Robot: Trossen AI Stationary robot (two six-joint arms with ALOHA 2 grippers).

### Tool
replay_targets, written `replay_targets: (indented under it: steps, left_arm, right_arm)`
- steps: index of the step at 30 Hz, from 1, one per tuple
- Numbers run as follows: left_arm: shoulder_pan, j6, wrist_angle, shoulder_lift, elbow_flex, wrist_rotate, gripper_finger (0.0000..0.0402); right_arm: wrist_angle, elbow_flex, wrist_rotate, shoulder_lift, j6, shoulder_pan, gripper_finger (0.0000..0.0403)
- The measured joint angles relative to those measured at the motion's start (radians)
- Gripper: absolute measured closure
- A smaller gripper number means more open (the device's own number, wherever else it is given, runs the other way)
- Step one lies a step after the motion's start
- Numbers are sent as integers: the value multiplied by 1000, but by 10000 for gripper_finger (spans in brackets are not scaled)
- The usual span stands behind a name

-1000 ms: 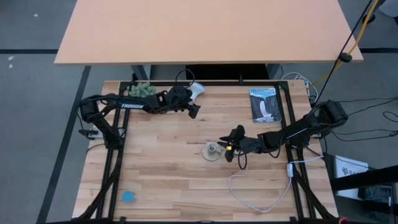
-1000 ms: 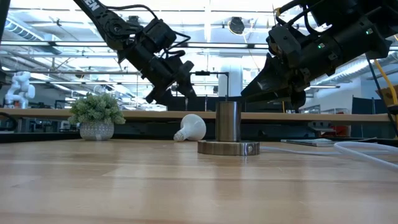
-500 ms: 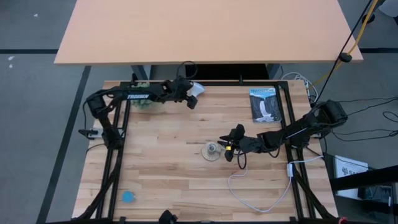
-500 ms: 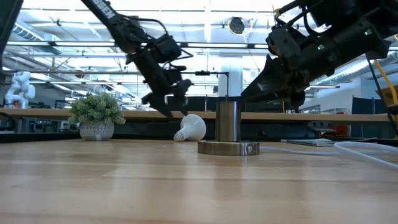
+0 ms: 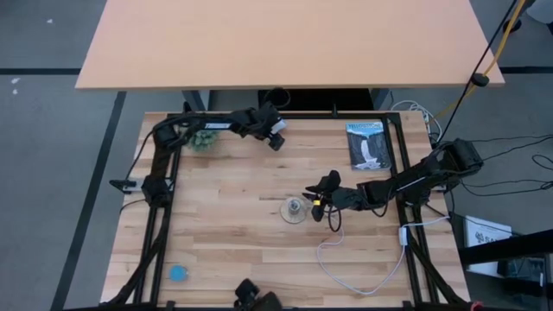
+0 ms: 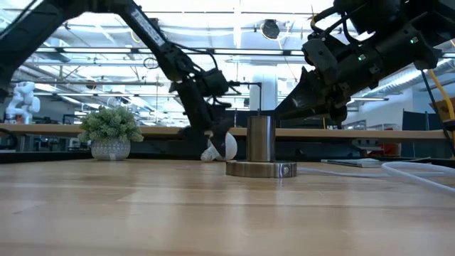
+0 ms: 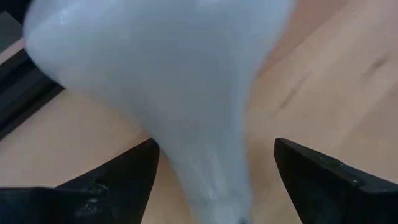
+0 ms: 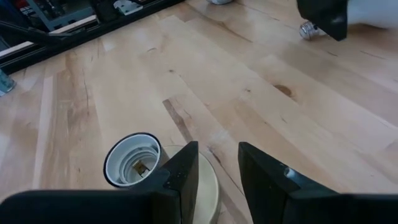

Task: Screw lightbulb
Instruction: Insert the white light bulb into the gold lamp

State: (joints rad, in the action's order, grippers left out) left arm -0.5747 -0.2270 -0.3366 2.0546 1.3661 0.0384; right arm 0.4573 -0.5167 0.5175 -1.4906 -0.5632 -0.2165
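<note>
Spread fingers of the left gripper [image 5: 276,131] straddle the lightbulb [image 5: 278,127] at the table's far edge, seen from above. The right gripper [image 5: 317,197] hovers just beside the socket [image 5: 295,208] mid-table, fingers apart, holding nothing.

Low view: the lightbulb [image 6: 223,146] lies on the wood behind the socket [image 6: 261,147], near a potted plant [image 6: 109,133].

Left wrist view: the lightbulb [image 7: 180,93] sits between two separated fingers [image 7: 118,176]; contact is unclear.

Right wrist view: parted fingers [image 8: 180,172], with the socket [image 8: 133,160] just to their left.

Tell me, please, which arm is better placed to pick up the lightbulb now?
The left. Its left gripper is open around the lightbulb at the table's far edge, a finger on either side. The right gripper waits beside the socket.
</note>
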Motion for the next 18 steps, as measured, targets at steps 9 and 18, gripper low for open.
replay_targets:
  steps: [9,18]
  left_arm:
    - [-16,26,5,35,33,27,165]
    - [-36,13,-18,24,33,-104,253]
  right_arm:
    - [-20,0,0,0,-11,-1,296]
    - [-57,0,-1,0,-53,-1,296]
